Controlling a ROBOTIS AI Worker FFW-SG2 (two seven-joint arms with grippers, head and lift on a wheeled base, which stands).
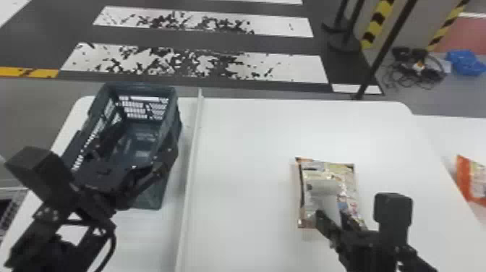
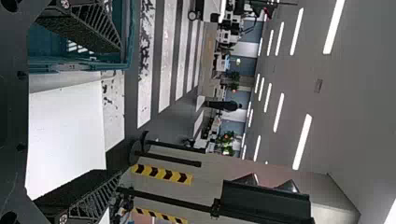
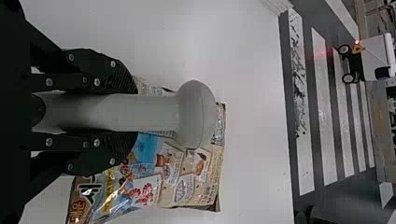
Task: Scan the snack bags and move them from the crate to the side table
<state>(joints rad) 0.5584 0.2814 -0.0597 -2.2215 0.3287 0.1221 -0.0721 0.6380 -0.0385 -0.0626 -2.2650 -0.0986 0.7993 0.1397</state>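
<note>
Two snack bags (image 1: 350,181), one crate (image 1: 153,197), one scanner (image 1: 323,188)

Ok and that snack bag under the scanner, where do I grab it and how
Probably the far end of the snack bag, from above, squeezing in from its two long sides: it lies flat, longer than wide, and the scanner is over its middle and nearer part. The empty left end effector seems the one to use.
</note>
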